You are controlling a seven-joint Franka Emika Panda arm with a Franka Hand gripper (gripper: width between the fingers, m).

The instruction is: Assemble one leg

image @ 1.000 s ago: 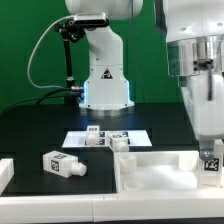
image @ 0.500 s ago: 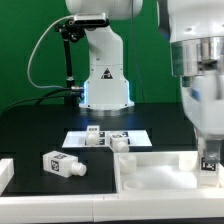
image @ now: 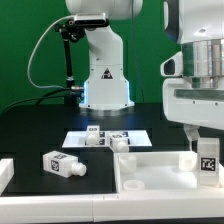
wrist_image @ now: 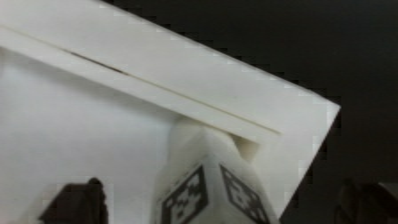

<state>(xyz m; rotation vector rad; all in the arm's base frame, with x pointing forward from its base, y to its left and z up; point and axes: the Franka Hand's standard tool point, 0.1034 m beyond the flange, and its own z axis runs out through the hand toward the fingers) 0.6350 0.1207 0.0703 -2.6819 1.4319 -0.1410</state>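
The black surface (image: 40,135) carries a large white tray-like panel (image: 150,172) with raised rims toward the exterior view's right, the marker board (image: 100,137) behind it, and a loose peg (image: 61,163) lying on its side to the exterior view's left. Over the panel's near right corner the gripper (image: 207,160) hangs open around the leg (wrist_image: 214,180), which stands upright with its tag stickers showing.

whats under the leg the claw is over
The leg stands upright over the white panel, near its corner in the wrist view. The claw hangs around it. The leg's base is hidden, so contact with the panel cannot be seen.
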